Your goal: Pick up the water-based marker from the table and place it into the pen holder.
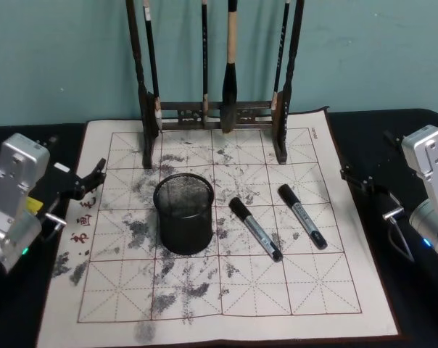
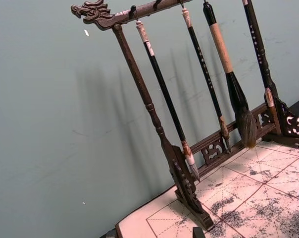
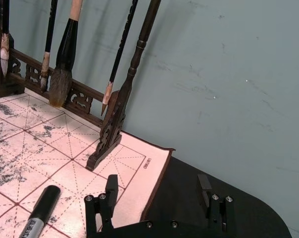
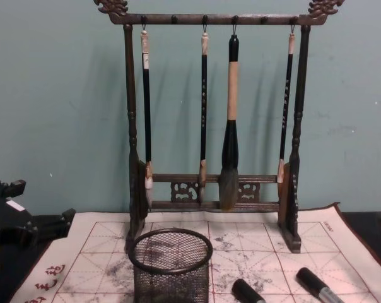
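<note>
Two black-capped markers lie on the ink-stained grid mat (image 1: 313,290) of the black table (image 1: 415,312): one marker (image 1: 255,229) just right of the pen holder, the other marker (image 1: 302,216) further right. The black mesh pen holder (image 1: 183,212) stands upright at the mat's centre, with nothing showing inside; the chest view shows the pen holder (image 4: 170,265) from the side. My left gripper (image 1: 88,181) hovers open at the mat's left edge. My right gripper (image 3: 158,186) is open over the table's right side, beyond the mat, with a marker's cap (image 3: 43,206) to its left.
A tall dark wooden brush rack (image 1: 215,116) with several hanging brushes stands at the back of the mat, behind the pen holder. A teal wall (image 4: 52,95) rises behind it. The front strip of the mat holds only ink stains.
</note>
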